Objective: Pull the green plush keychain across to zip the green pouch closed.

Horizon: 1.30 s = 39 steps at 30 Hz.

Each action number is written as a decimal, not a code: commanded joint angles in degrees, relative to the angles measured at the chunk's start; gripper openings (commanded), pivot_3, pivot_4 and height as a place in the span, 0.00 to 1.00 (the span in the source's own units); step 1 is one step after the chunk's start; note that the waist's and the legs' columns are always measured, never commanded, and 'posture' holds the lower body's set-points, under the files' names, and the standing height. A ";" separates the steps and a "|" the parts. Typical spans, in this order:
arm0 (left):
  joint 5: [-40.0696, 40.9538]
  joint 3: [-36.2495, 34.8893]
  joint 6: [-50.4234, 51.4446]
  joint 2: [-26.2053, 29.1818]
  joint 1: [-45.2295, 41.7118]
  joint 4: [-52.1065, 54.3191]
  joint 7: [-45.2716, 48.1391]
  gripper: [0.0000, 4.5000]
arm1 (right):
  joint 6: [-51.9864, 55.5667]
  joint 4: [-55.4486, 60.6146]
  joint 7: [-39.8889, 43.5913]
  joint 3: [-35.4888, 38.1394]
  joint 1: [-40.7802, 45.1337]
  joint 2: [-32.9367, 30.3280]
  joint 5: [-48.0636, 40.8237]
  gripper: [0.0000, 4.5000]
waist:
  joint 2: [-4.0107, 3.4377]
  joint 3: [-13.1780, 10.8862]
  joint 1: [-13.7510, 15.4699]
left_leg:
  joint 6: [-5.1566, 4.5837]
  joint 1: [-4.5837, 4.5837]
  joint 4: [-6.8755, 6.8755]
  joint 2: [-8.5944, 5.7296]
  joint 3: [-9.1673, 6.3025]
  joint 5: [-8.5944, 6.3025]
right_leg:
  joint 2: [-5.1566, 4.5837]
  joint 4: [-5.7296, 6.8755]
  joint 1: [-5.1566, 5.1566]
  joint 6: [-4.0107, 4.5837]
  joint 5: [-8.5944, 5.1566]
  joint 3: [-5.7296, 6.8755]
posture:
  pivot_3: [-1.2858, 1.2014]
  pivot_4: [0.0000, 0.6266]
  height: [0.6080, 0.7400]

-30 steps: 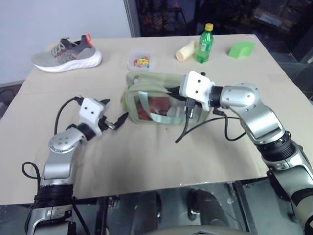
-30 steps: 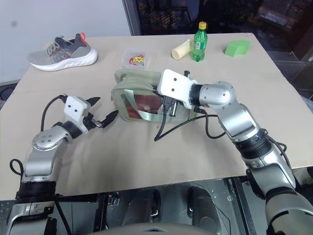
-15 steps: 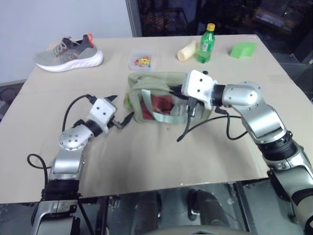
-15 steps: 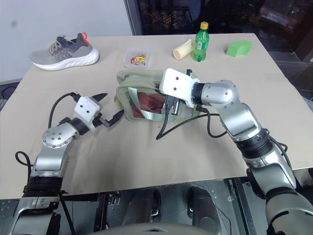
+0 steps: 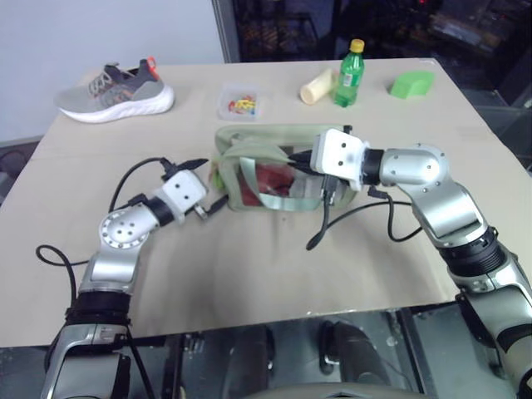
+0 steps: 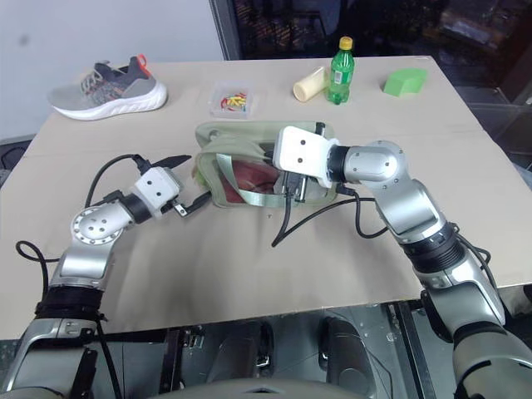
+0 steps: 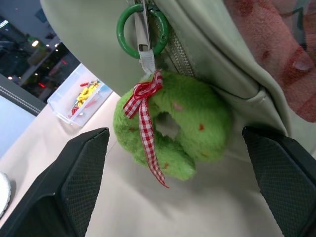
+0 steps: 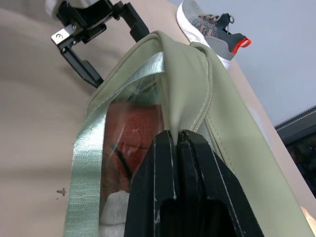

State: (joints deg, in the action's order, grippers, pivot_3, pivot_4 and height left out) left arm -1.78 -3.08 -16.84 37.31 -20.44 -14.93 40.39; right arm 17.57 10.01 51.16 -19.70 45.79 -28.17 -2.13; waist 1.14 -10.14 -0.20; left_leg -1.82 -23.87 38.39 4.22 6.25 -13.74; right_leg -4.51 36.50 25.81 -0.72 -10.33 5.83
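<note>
On beige table (image 5: 274,274), right fingers (image 8: 178,143) pinching green pouch (image 5: 274,154), left fingers (image 7: 79,173) spread around green plush keychain (image 7: 173,133), dark room behind.

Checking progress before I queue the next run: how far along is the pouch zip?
Done: the right hand is pinched shut on the top fabric of the green pouch, bracing it.
In hand: the left hand is open at the pouch's end, its fingers either side of the green plush keychain without touching it.
Left: close on the keychain and pull it across; how much of the zipper is open can't be told.
</note>
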 commanded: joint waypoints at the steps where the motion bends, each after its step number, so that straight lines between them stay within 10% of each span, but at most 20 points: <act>1: -1.72 3.71 -1.65 -2.41 -0.39 -0.28 -0.77 0.82 | -0.69 1.15 0.44 0.48 0.01 0.80 -0.41 0.00 | -0.02 0.01 0.23 | 0.00 0.00 0.00 -0.01 0.01 0.00 | -0.01 0.00 -0.01 0.00 0.00 0.00 | 0.52 0.24 1.00; 9: -5.72 3.63 -4.68 -2.03 -1.55 -3.20 -5.96 0.01 | -0.77 0.89 0.42 0.41 0.03 1.42 -0.12 0.00 | -0.02 0.01 0.10 | 0.00 0.02 0.02 0.02 0.01 0.00 | 0.02 0.03 0.00 0.00 0.00 0.00 | 0.52 0.24 1.00; 24: -26.99 2.45 -19.82 17.99 -11.83 -1.30 -22.64 0.01 | -2.41 -1.99 -0.04 0.28 0.72 3.36 0.84 0.00 | -0.01 0.00 -0.46 | 0.01 0.01 0.00 0.07 0.03 0.00 | 0.04 0.03 0.05 0.01 0.00 0.00 | 0.52 0.24 1.00; 33: -25.33 12.19 -34.42 19.02 -31.45 -13.56 -16.51 0.01 | -3.93 -4.62 -0.09 0.08 1.72 5.11 1.97 0.00 | -0.01 0.00 -0.51 | 0.00 -0.01 -0.01 0.06 0.25 0.00 | 0.07 0.10 0.19 -0.01 0.00 -0.16 | 0.52 0.24 1.00; 39: -23.69 16.11 -42.49 17.33 -37.76 -19.02 -15.89 0.63 | -3.58 -4.25 -0.46 0.33 1.45 5.65 2.47 0.00 | 0.00 0.00 -0.58 | -0.01 0.01 0.00 0.06 0.37 0.01 | 0.09 0.19 0.28 -0.01 0.00 -0.31 | 0.52 0.24 1.00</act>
State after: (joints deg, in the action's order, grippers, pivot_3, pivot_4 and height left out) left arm -26.12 14.12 -55.10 53.82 -55.13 -32.57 24.11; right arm 14.28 4.96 50.93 -19.62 46.69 -22.76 0.37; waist 1.14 -10.14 -0.78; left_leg -1.82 -23.86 38.39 4.28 6.63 -13.73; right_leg -4.41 36.71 26.11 -0.73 -10.33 5.51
